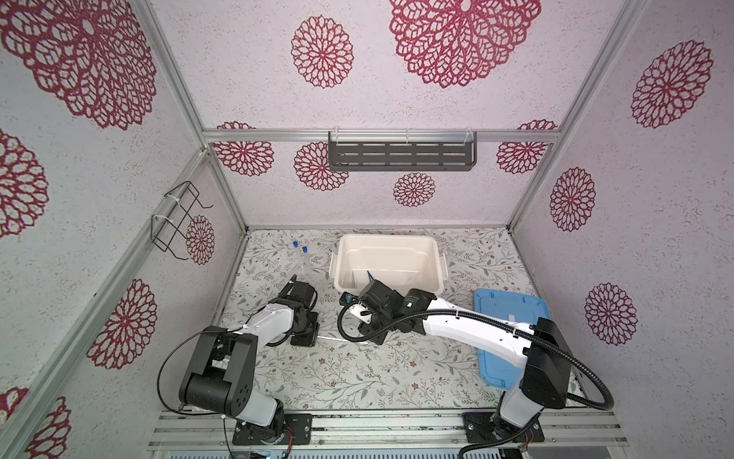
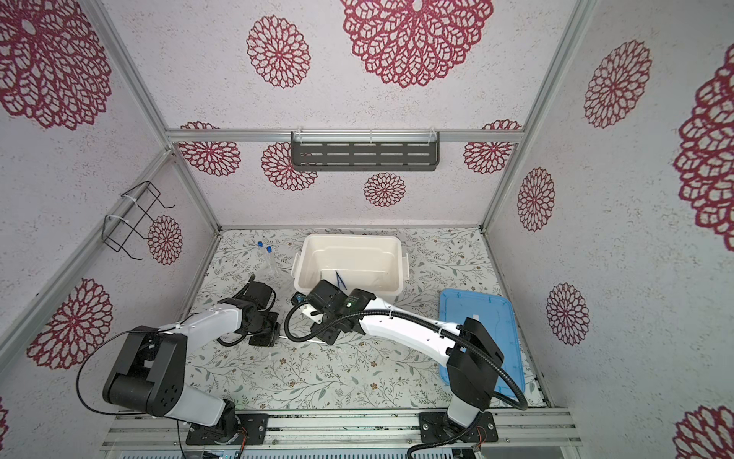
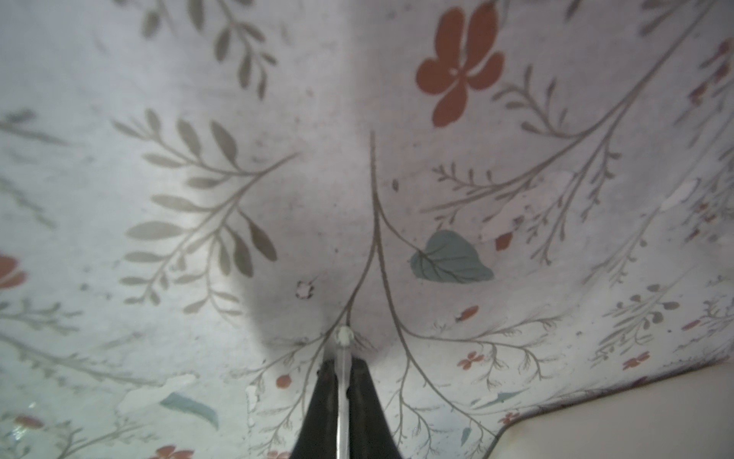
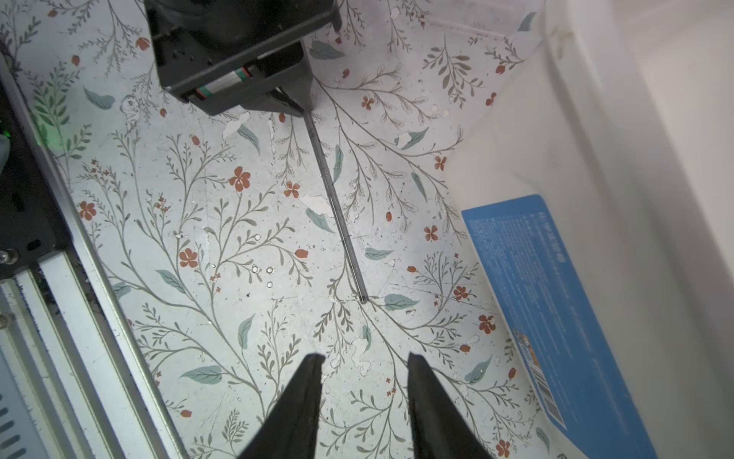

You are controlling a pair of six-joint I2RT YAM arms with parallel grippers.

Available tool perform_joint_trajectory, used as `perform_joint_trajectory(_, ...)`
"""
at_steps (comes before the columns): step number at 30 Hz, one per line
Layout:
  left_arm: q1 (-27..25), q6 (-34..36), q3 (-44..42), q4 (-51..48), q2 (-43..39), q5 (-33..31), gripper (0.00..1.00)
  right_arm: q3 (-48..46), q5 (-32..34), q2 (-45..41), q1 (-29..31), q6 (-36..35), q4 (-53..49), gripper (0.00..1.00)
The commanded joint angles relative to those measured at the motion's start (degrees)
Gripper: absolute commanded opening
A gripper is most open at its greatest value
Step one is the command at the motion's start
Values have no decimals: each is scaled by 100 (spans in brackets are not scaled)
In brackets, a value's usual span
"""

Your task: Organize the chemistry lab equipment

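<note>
My left gripper [image 3: 344, 363] is shut on one end of a thin, pale stick [image 3: 344, 337], low over the floral mat. In the right wrist view the stick [image 4: 335, 206] runs from the left gripper [image 4: 292, 105] across the mat towards my right gripper [image 4: 365, 357]. That gripper is open and holds nothing, a short way from the stick's free end. In both top views the stick [image 1: 331, 338] [image 2: 302, 340] shows between the two wrists. Two clear tubes with blue caps [image 1: 300, 254] [image 2: 267, 258] lie at the back left. Blue tweezers [image 1: 371, 276] [image 2: 339, 280] lie inside the white tub [image 1: 389, 240].
The white tub's wall [image 4: 595, 179], with a blue label [image 4: 548, 318], stands close beside the right gripper. A flat blue lid [image 1: 512, 322] lies at the right under the right arm. A dark shelf [image 1: 401, 155] hangs on the back wall, a wire rack [image 1: 178, 222] on the left wall.
</note>
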Motion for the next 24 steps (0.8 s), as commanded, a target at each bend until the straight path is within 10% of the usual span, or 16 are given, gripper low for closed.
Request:
perform_joint_trajectory(1, -46, -15, -220, -561, 70, -58, 2, -175, -536, 150, -18, -94, 365, 42)
perform_joint_trajectory(5, -46, 29, -68, -855, -223, -17, 3, -621, -1279, 307, 11, 65, 1171, 64)
perform_joint_trajectory(24, -46, 197, 48, -882, -534, 526, 8, -362, -1133, 1806, 221, -421, 2566, 52)
